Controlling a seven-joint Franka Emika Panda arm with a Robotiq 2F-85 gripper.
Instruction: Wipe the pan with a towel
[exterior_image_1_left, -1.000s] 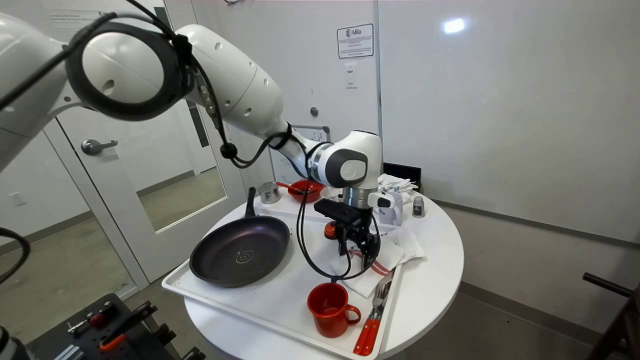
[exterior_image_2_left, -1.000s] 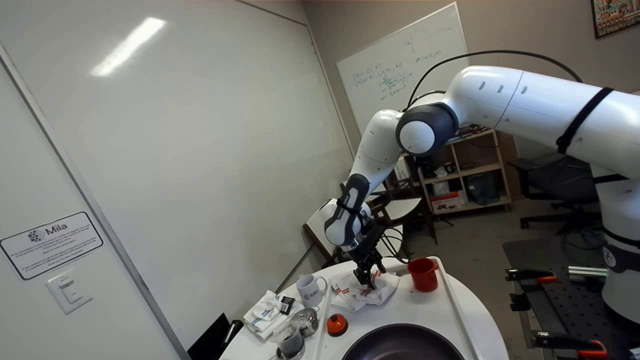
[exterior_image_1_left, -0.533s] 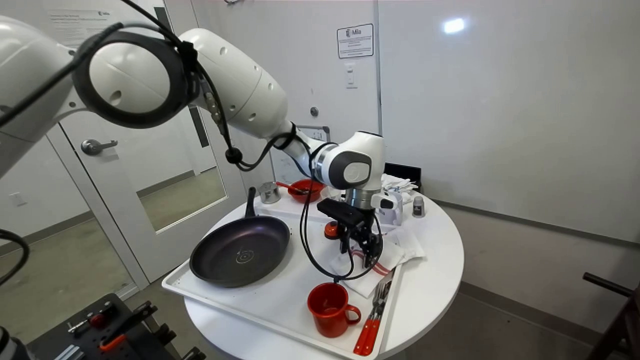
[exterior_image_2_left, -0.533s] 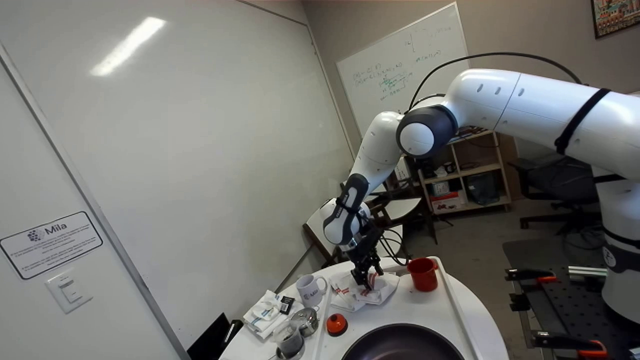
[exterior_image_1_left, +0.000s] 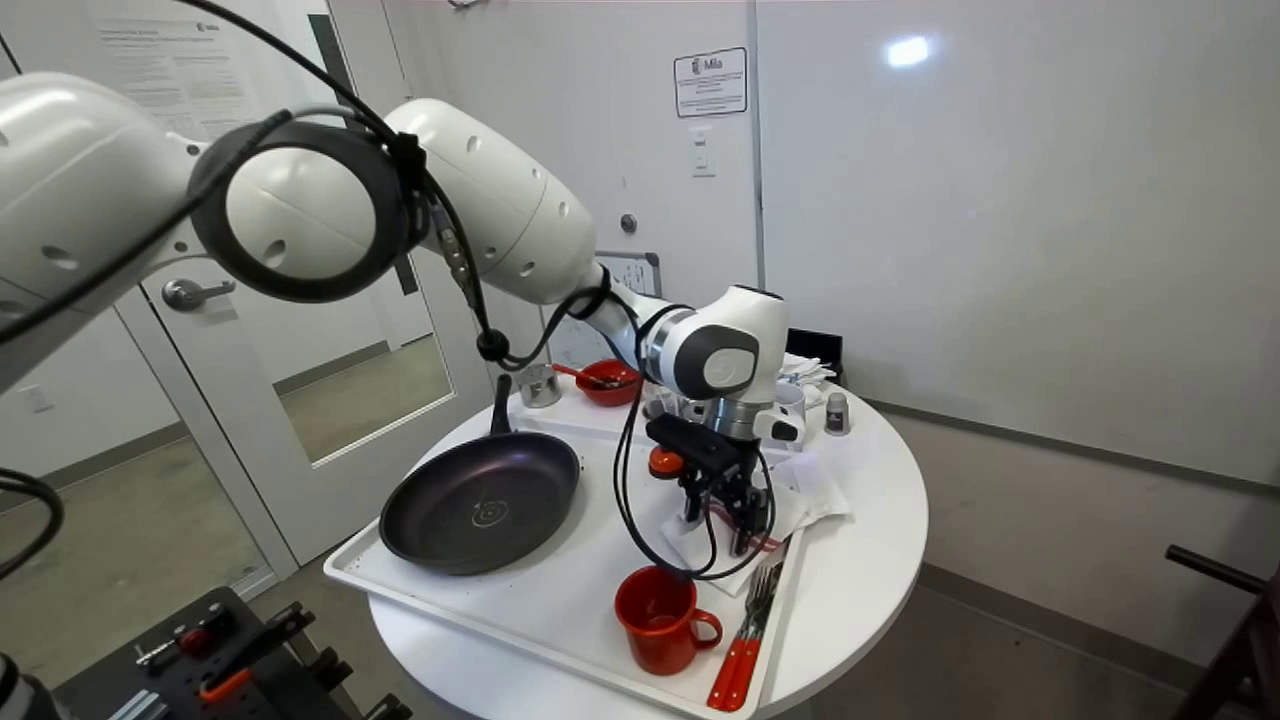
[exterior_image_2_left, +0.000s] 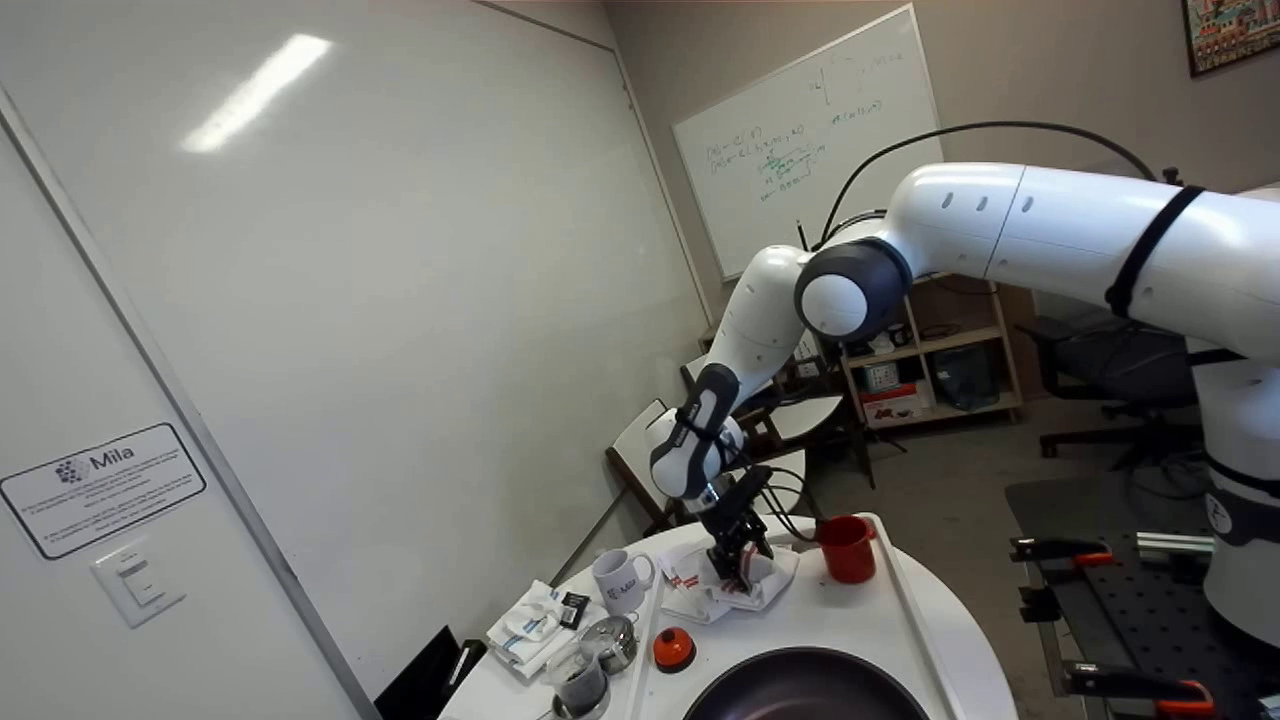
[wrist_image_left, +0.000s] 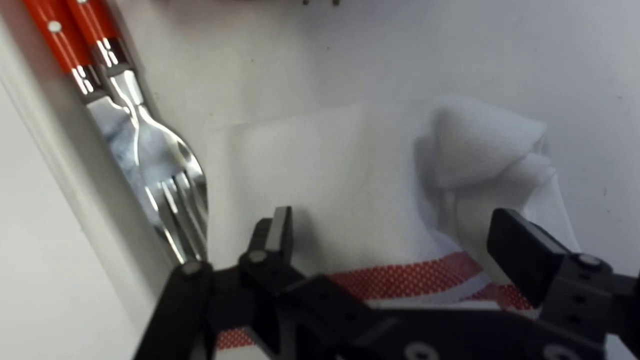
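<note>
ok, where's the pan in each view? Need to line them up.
In an exterior view: pan left of centre, below mid-height, fully visible.
In an exterior view: pan at the bottom edge, right of centre, cut off.
Wrist view: pan not in it.
Shared landmark: white tray, partly visible in all three.

In both ext. views the wall sign (exterior_image_2_left: 103, 490) is reading "Mila" beside a dotted logo (exterior_image_2_left: 72, 471); the lines below are running too sm. to read. In an ext. view the white mug (exterior_image_2_left: 617, 580) is also showing "Mila". The back whiteboard (exterior_image_2_left: 808, 145) is carrying dark + green handwriting, illeg. The framed picture (exterior_image_2_left: 1235, 38), top R corner, is bearing lettering along its bottom edge, unclear. In an ext. view the door notice (exterior_image_1_left: 170, 75) is holding fine print, illeg., & the pan (exterior_image_1_left: 480, 495) is displaying a pale round mark, too sm. to make out.
</note>
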